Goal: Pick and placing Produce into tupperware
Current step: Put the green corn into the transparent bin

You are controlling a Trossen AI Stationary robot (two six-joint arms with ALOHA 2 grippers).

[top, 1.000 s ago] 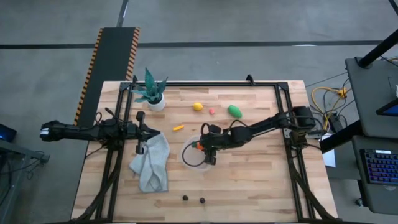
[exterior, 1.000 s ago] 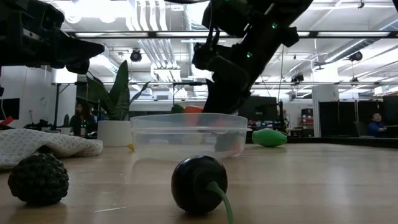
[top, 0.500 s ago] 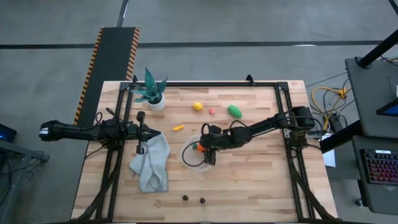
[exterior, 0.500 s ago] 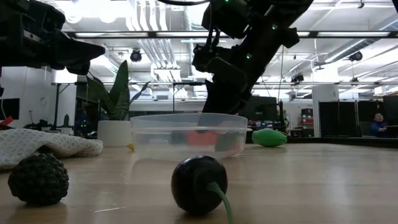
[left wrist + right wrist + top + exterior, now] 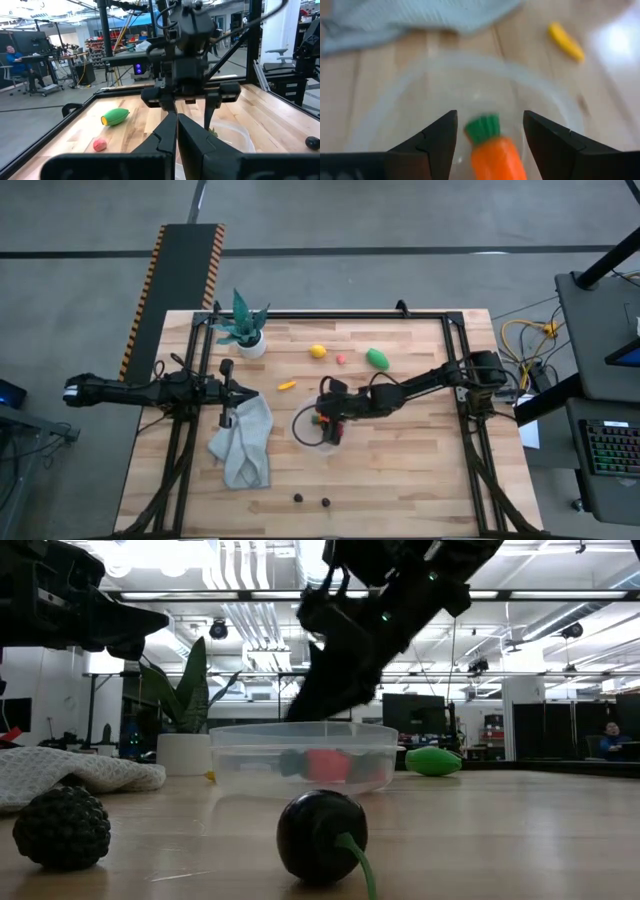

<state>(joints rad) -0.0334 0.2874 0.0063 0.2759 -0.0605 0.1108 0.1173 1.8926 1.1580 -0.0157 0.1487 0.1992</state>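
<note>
Currently right gripper hangs over the tupperware at mid-surface, jaws spread wide, holding nothing. Orange carrot with green top lies inside the container, between and below the open jaws. Left gripper waits at the left edge above the grey-green cloth, jaws closed together, empty. Yellow lemon, small red piece and green oval sit on the far side of the surface. Two dark pieces rest near the front edge.
</note>
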